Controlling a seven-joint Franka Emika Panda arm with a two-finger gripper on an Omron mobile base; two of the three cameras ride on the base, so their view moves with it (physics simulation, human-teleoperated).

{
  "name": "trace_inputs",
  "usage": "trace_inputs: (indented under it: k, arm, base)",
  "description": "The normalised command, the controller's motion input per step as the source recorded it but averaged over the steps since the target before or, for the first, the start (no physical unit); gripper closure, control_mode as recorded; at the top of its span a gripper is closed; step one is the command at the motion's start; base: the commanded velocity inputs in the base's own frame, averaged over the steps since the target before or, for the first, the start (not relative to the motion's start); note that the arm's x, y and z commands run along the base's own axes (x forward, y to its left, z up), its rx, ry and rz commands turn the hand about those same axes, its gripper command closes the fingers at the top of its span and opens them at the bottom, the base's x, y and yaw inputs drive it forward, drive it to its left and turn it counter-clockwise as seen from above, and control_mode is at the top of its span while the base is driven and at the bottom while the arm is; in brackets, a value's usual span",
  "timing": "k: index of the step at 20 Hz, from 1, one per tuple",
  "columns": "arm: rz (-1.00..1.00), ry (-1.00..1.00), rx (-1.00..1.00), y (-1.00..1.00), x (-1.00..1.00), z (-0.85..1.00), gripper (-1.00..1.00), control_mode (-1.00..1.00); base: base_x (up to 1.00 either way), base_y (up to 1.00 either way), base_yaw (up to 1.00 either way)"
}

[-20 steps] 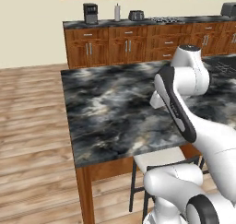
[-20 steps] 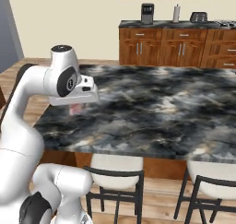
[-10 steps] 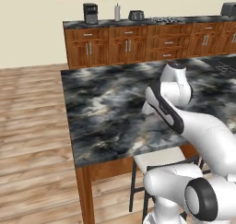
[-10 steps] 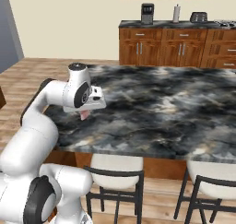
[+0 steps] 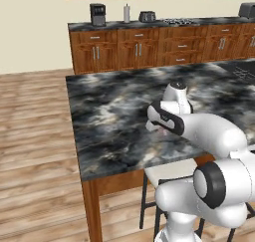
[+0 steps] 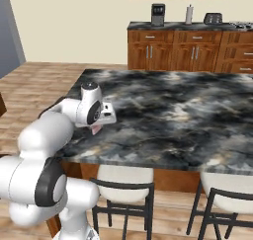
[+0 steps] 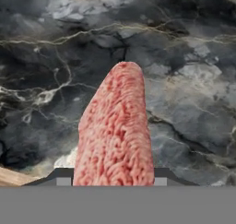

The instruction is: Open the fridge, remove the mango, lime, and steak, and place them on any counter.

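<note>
The hand [image 6: 98,128] is clenched on the steak [image 7: 117,131], holding it low over the near left part of the marbled desk [image 6: 188,115], just inside its edge. The meat hangs close above the stone, not yet set down. No mango or lime lies on the desk, so those probably remain to fetch.
</note>
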Motion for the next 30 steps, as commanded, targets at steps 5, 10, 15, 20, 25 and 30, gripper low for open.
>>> trace_inputs:
  k: [5, 10, 15, 20, 25, 30]
  arm:
    - [0.0, 0.0, 0.0, 0.03, 0.15, -0.54, 1.0, -1.0]
    - [0.0, 0.0, 0.0, 0.0, 0.02, -0.23, 1.0, -1.0]
    - [0.0, 0.0, 0.0, 0.0, 0.17, -0.43, 1.0, -1.0]
    - [0.0, 0.0, 0.0, 0.0, 0.34, -0.46, 1.0, -1.0]
    - [0.0, 0.0, 0.0, 0.0, 0.32, -0.47, 1.0, -1.0]
    - [0.0, 0.0, 0.0, 0.0, 0.12, -0.38, 1.0, -1.0]
  base:
    - [0.0, 0.0, 0.0]
    - [0.0, 0.0, 0.0]
    - [0.0, 0.0, 0.0]
    - [0.0, 0.0, 0.0]
    - [0.0, 0.0, 0.0]
    - [0.0, 0.0, 0.0]
